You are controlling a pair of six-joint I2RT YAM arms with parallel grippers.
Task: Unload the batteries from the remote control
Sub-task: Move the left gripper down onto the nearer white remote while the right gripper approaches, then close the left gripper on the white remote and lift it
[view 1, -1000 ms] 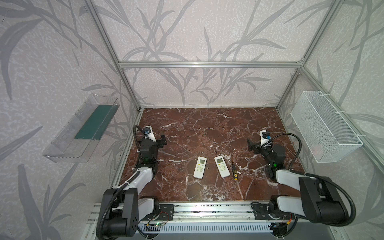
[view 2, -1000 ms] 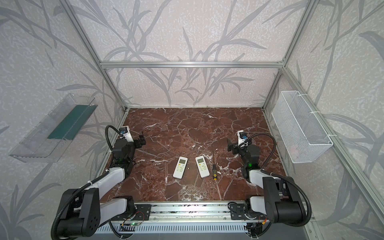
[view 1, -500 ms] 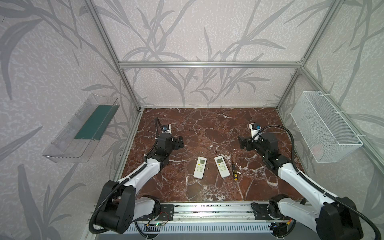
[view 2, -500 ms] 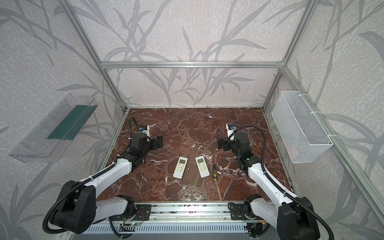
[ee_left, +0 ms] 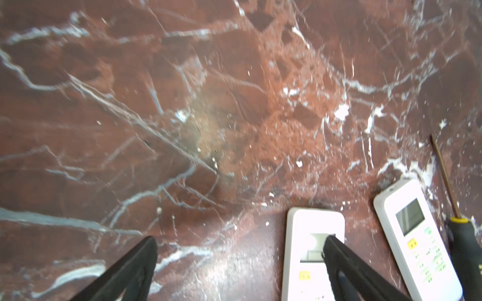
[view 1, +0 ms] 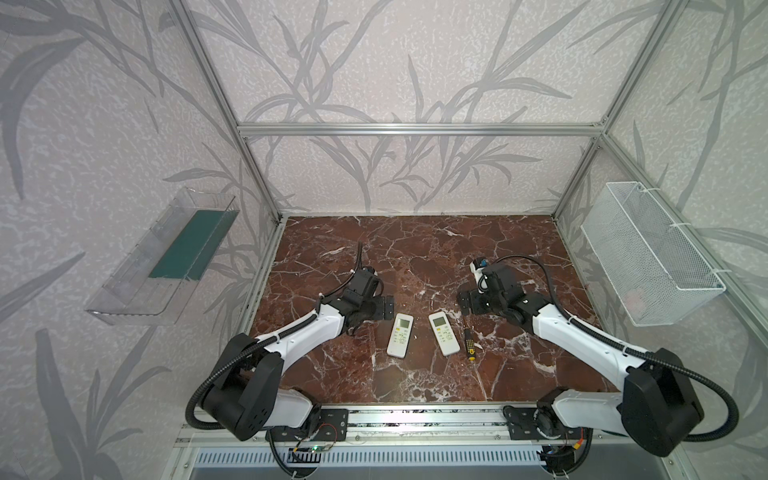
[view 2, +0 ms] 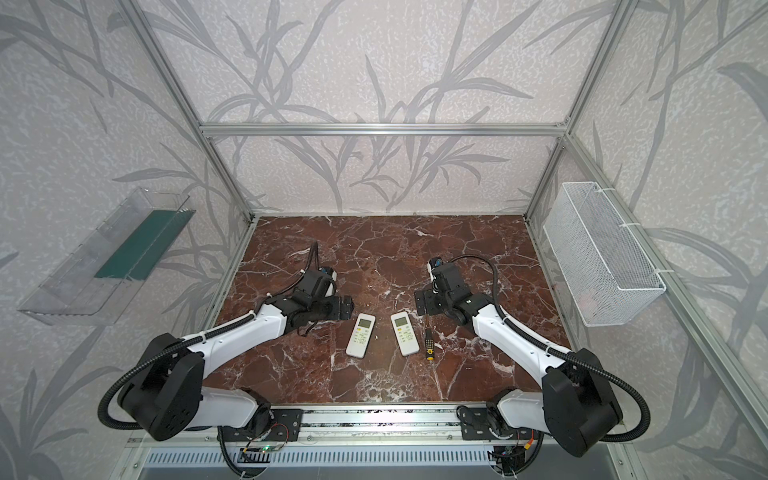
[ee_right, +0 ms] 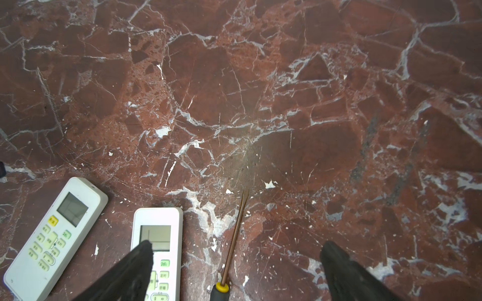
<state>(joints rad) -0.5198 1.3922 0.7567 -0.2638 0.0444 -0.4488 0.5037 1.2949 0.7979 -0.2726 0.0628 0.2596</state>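
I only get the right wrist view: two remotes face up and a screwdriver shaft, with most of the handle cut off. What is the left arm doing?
Observer: The left gripper hovers by the screen end of the left remote, fingers open, nothing between them.
Reviewer: How does the whole screwdriver lie?
Observer: In both top views the screwdriver lies flat close beside the right remote, on its right, with the black-and-yellow handle toward the arm bases.
Reviewer: Anything on the walls?
Observer: A white wire basket hangs on the right wall.
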